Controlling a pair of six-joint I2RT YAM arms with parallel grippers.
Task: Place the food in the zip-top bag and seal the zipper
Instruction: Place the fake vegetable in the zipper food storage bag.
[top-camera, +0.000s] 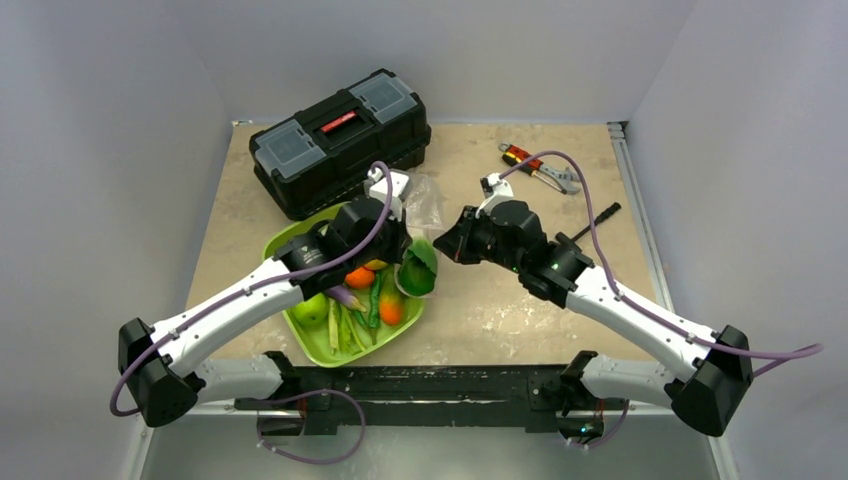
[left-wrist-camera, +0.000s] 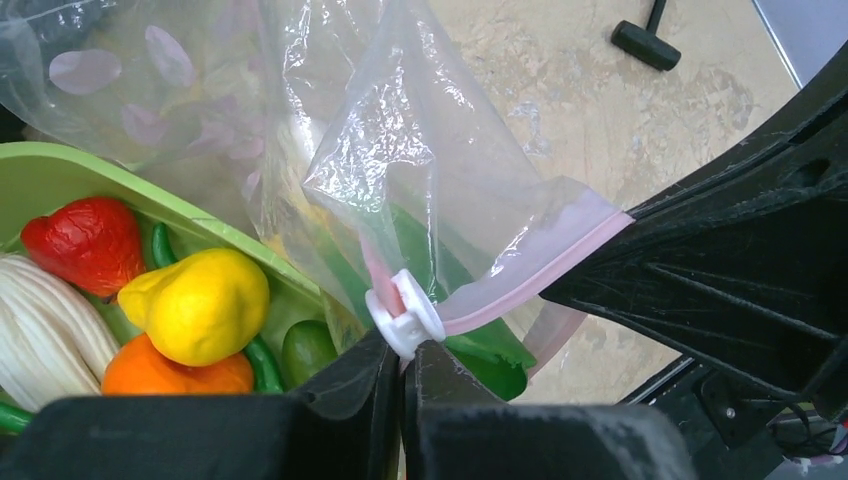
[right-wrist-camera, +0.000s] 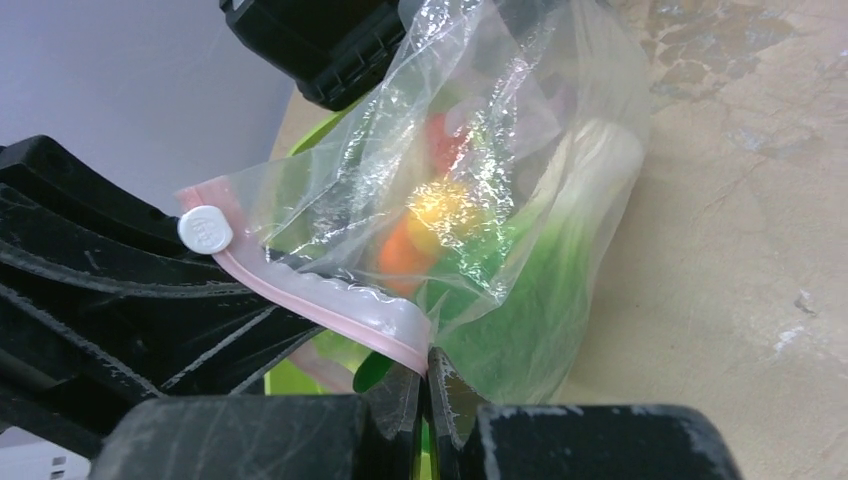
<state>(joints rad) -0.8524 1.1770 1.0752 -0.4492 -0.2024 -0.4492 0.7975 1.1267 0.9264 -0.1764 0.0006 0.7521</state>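
Your left gripper is clenched. Its fingertips are pressed together just under the white slider of the zipper, and the slider sits pinched at their very tips. Your right gripper is clenched too, nipping the opposite end of the pale-pink strip at its corner. The strip runs from one pincer to the other, so the zip-top bag is held by its mouth edge with a pincer at each end and its crinkly body stretching away from both. From above, the bag sits in the gap between your two wrists, at the right-hand rim of the lime-green tray and over the table. Inside the clear film you can make out a bok choy, white at the stalk and green at the leaves. Orange and yellow shapes show through the plastic, but you cannot tell whether they lie in the bag or behind it. In the tray beside your left fingers lie a yellow fruit, an orange, a red fruit, a white radish and a green bean. The black toolbox stands beyond the tray.
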